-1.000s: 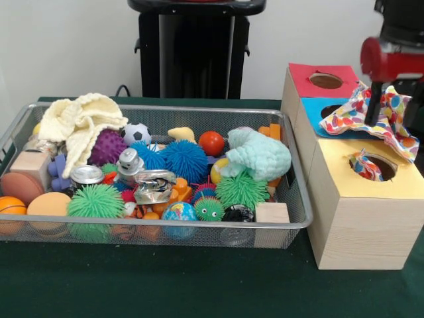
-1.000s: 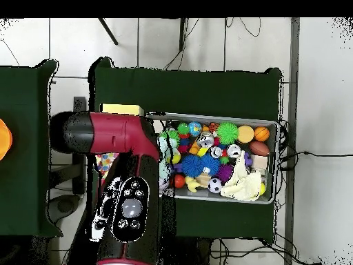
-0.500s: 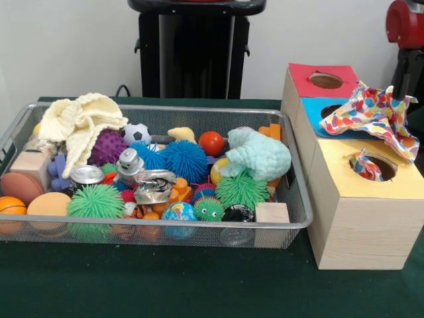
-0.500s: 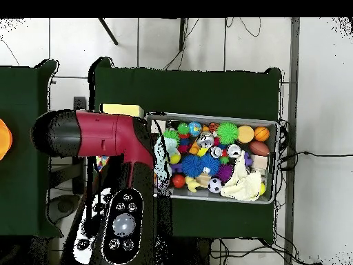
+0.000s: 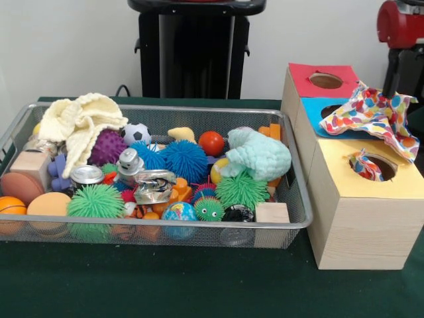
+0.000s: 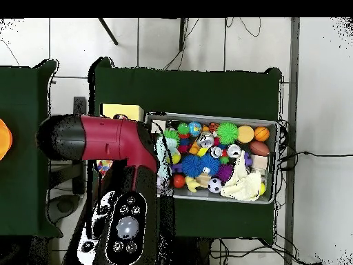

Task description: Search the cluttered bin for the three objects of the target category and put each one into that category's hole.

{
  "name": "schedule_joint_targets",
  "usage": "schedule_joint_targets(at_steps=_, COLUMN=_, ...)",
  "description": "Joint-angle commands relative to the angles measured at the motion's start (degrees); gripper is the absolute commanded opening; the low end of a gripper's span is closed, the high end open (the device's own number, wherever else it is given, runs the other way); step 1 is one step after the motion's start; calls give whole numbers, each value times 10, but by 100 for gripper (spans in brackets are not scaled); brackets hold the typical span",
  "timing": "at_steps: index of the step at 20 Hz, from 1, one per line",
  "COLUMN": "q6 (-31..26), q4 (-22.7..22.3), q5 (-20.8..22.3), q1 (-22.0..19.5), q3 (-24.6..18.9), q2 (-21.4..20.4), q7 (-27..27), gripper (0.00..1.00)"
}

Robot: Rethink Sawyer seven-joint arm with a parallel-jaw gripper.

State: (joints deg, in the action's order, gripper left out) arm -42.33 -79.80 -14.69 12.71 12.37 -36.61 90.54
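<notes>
A spotted multicoloured cloth (image 5: 374, 119) lies draped over the blue and yellow tops of the wooden hole box (image 5: 361, 225). Another multicoloured cloth is tucked into the yellow hole (image 5: 368, 165). My gripper (image 5: 392, 74) hangs at the far right just above the spotted cloth's back edge, and its lower end is hidden behind the cloth. In the wire bin (image 5: 199, 228) a cream knitted cloth (image 5: 79, 122) lies at the back left and a mint knitted cloth (image 5: 260, 154) at the right. From overhead my arm (image 6: 114, 138) covers the boxes, and only a bit of the spotted cloth (image 6: 103, 166) shows.
The bin (image 6: 269, 124) is packed with spiky balls, small sports balls, crushed cans (image 5: 154, 185) and wooden blocks (image 5: 272, 213). The red hole (image 5: 326, 80) sits at the back of the box row. A black pedestal (image 5: 195, 53) stands behind the bin.
My gripper has lifted off the spotted cloth and gone up toward the top right. The cloth stays draped over the box with another cloth in the yellow hole.
</notes>
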Motion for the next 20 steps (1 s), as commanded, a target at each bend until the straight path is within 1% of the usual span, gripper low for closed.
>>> schedule_joint_targets(at_steps=1, q6=-25, q4=-94, q5=-5, q1=-30, q3=-28, q2=2, q7=103, gripper=100)
schedule_joint_targets(at_steps=4, q6=-27, q4=-115, q5=1, q1=-33, q3=-28, q2=-13, q7=88, gripper=100)
schedule_joint_targets(at_steps=9, q6=-18, q4=-125, q5=4, q1=-39, q3=-35, q2=-14, q7=80, gripper=100)
schedule_joint_targets(at_steps=15, q6=-27, q4=-109, q5=12, q1=-47, q3=-46, q2=-2, q7=66, gripper=100)
schedule_joint_targets(at_steps=20, q6=4, q4=-110, q5=13, q1=-48, q3=-52, q2=13, q7=73, gripper=100)
